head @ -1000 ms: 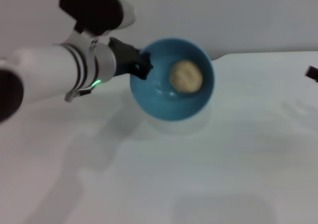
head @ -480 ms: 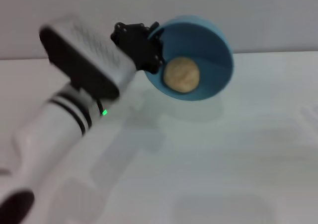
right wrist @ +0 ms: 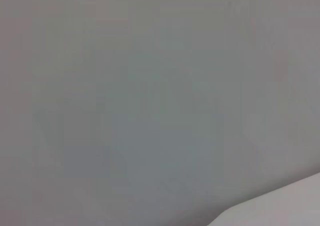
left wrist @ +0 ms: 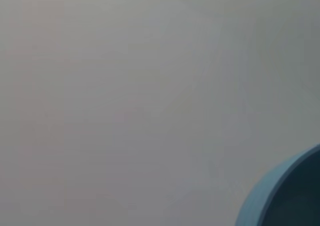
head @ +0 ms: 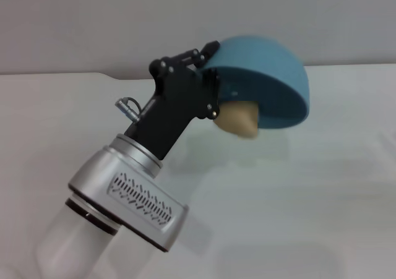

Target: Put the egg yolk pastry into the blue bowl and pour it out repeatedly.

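In the head view my left gripper point(head: 209, 81) is shut on the rim of the blue bowl point(head: 266, 81), which it holds in the air above the table. The bowl is turned almost upside down, its outer dome facing up. The egg yolk pastry point(head: 238, 119) pokes out from under the bowl's lower rim, partly hidden by the bowl and by the gripper. In the left wrist view only an edge of the blue bowl point(left wrist: 285, 196) shows at the corner. My right gripper is out of view.
The white table point(head: 297, 192) spreads beneath the bowl, with a pale wall behind it. My left arm's grey wrist housing point(head: 130, 195) fills the lower left of the head view. The right wrist view shows a plain grey surface and a white edge at the lower right.
My left arm has risen and rolled the bowl from tilted to nearly upside down. The pastry has slid from the bowl's middle down to its lower rim.
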Controlling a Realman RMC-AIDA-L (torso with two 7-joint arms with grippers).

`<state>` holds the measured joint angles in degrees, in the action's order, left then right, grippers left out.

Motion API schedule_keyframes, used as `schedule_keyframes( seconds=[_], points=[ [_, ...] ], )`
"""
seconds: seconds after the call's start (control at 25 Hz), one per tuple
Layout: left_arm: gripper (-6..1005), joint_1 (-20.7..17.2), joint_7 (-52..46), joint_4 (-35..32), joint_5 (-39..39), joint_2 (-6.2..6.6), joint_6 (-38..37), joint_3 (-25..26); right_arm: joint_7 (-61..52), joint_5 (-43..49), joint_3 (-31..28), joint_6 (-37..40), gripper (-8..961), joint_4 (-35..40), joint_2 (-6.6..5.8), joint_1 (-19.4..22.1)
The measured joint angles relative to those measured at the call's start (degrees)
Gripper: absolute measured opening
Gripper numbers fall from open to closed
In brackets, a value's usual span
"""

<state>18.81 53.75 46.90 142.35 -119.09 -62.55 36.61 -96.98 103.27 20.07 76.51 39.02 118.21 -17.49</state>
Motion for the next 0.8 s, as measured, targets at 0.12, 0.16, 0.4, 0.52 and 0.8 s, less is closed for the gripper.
schedule_keyframes(
  seconds=[0.12, 0.16, 0.4, 0.52, 0.8],
  points=[
    [12, 0.8, 1.1, -0.5, -1.9, 0.0, -3.1, -1.7, 0.0, 0.0, 0.0, -0.1, 445, 0.0, 0.01, -0.2],
    [12, 1.1, 1.6, -0.5, -2.5, -0.01, -4.2, -2.2, 0.0, 0.0, 0.0, -0.1, 444, 0.0, 0.02, -0.2],
    [12, 2.8, 2.5, -0.8, -3.4, -0.01, -3.6, -3.8, 0.0, 0.0, 0.0, -0.4, 437, 0.0, 0.17, -0.1],
    [12, 3.1, 2.3, -1.0, -3.7, -0.01, -2.6, -3.7, 0.0, 0.0, 0.0, -0.4, 434, -0.1, 0.18, -0.1],
    [12, 3.3, 1.6, -1.4, -6.2, 0.13, -2.4, -2.6, 0.0, 0.0, 0.4, -0.5, 426, -0.5, 0.18, -0.5]
  ],
)
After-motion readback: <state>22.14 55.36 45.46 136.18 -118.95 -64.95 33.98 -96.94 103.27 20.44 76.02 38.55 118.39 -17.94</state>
